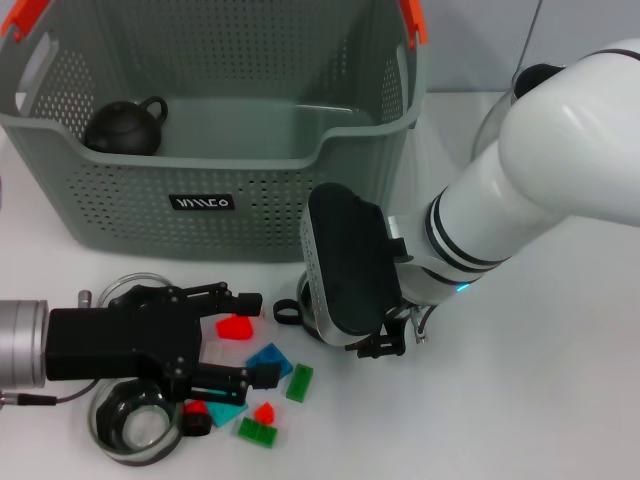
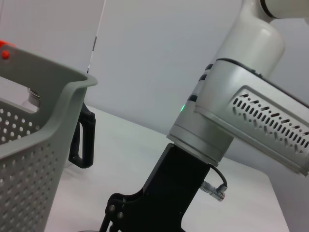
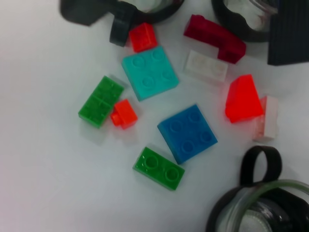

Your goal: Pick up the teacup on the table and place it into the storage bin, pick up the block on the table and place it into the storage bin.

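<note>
We hold the left gripper (image 1: 238, 338) low over the blocks (image 3: 188, 133) at 6 o'clock from the storage bin (image 1: 215, 215), jaws apart for picking; the right gripper's jaws we cannot tell.

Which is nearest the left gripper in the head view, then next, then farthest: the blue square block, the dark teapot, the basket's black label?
From the left gripper:
1. Blue square block, beside its fingertips.
2. Black label, on the grey-green perforated basket's front wall.
3. Dark teapot, inside the basket, far corner.
</note>
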Motion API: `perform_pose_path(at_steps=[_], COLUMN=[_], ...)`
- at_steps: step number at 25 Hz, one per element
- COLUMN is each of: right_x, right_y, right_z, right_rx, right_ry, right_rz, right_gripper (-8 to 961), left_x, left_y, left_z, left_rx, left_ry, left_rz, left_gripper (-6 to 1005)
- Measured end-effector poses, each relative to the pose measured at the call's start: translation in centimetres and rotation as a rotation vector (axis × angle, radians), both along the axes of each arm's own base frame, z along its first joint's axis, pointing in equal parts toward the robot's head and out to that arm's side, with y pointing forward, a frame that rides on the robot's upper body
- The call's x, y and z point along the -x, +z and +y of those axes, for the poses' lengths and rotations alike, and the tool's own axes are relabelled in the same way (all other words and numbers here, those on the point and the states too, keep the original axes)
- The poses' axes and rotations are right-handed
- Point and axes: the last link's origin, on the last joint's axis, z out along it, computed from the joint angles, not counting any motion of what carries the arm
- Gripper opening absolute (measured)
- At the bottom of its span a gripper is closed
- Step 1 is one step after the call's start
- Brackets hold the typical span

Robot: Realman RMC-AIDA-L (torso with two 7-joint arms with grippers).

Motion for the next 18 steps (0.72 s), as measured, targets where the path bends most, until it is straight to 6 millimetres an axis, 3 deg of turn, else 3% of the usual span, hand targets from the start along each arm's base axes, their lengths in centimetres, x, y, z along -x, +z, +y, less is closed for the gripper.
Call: perform_pose_path(at_steps=[7,10,18], right_x=[0.2,0.2,1.4], right_y=[0.1,0.2,1.4], right_z=[-0.3,-0.4,-0.6], right_rx=[0.019,0.022,0.009], right_ry=[-0.018,-0.030,-0.100], right_rz=[-0.006,-0.006,0.075], right_gripper=[382,145,57], left_x=[0.1,0.1,0.1], left_y=[0.3,0.3,0.3], left_z=[0.1,0.1,0.0], left_rx=[-0.012,-0.011,-0.010], left_ry=[0.006,0.005,0.001], left_rz=[-0.003,-0.004,-0.004], left_gripper=[932,932,932])
